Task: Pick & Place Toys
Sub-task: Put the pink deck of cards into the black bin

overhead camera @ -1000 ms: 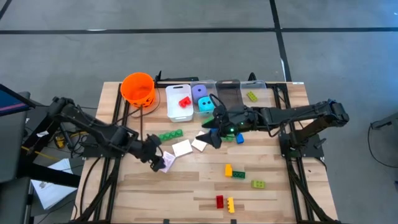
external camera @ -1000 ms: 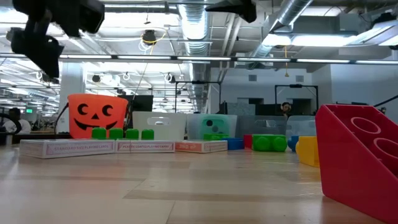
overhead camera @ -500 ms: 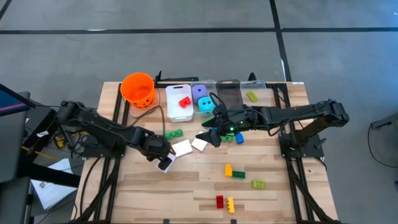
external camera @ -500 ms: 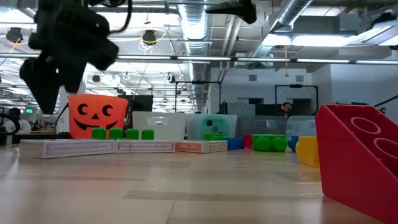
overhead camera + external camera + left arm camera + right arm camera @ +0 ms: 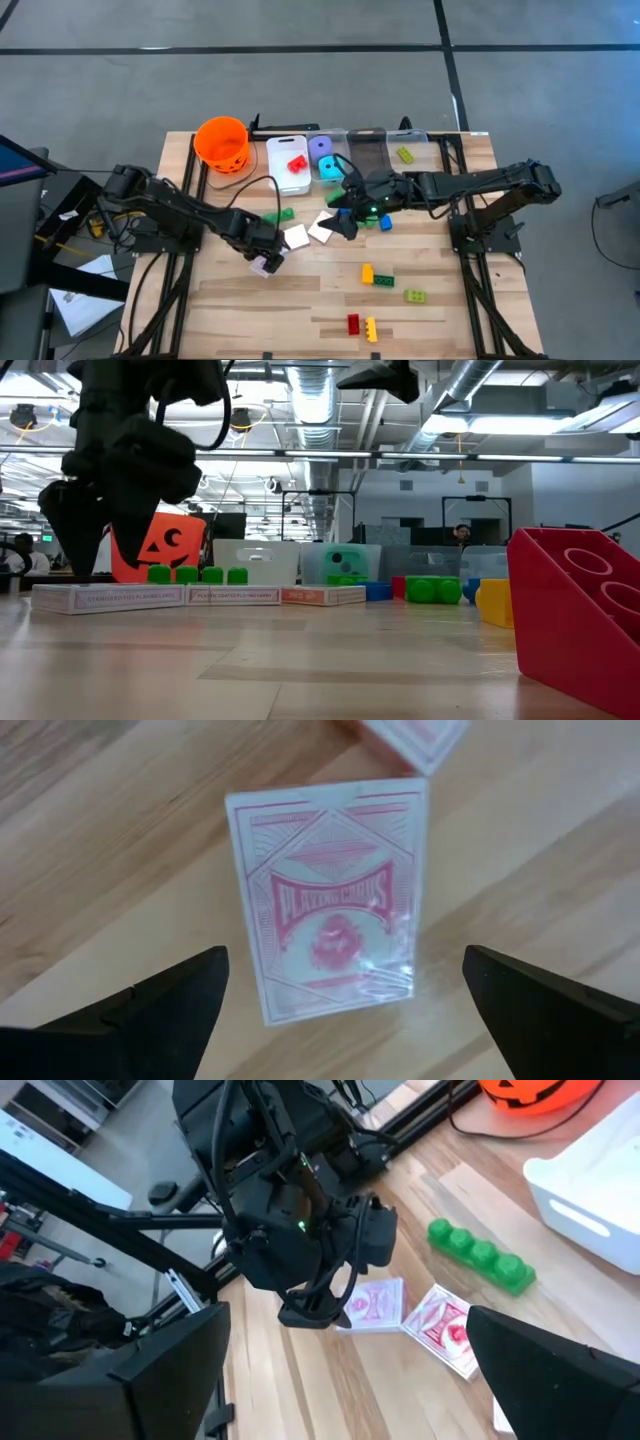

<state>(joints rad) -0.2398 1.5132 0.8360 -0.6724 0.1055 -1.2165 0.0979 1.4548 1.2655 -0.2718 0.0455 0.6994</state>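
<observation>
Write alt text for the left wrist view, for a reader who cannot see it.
A red-and-white playing card pack lies flat on the wooden table, centred between the left gripper's two dark fingers, which are spread wide on either side and not touching it. The corner of a second card pack shows just beyond it.

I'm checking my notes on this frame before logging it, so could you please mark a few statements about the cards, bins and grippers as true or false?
1. The left gripper is open above a red-and-white card pack lying on the table. True.
2. The right gripper holds a green brick. False: it is open and empty.
3. The red brick lies in the white bin. True.
4. The orange bucket lies tipped on its side. False: it stands upright.
5. A long green brick lies beside the card packs. True.
</observation>
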